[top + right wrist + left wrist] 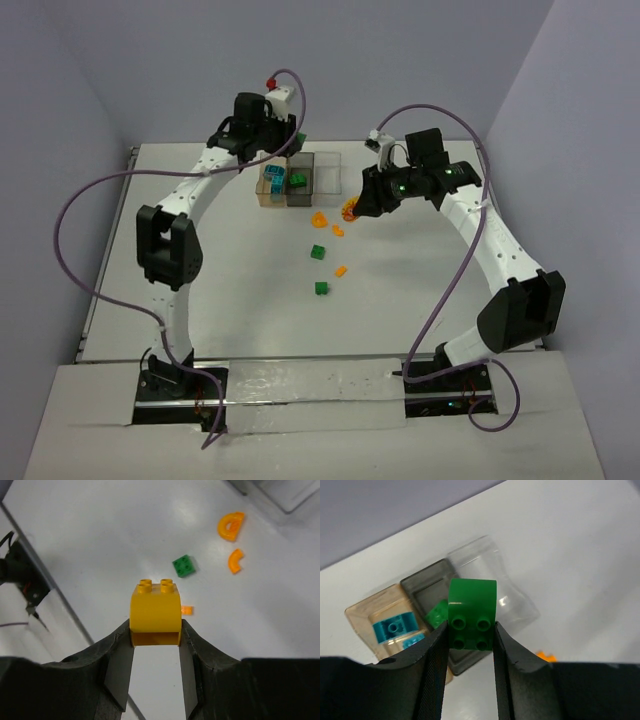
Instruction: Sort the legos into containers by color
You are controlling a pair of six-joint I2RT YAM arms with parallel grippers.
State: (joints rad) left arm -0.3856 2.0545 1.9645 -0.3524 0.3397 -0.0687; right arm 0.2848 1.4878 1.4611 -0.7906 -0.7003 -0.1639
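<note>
While the left gripper (471,629) pinches a green brick (472,605) by its flat sides, close by the grey box (426,591), the right gripper (156,630) clamps an orange brick (155,607) likewise, over the table (100,530). Judgement: bricks light, rigid, slick plastic. Flat side walls hold best, not the studs or rounded face.

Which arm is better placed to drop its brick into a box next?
Left, probably. The left gripper holds a green brick by the grey box with green inside; the right gripper holds an orange brick beside the boxes.
</note>
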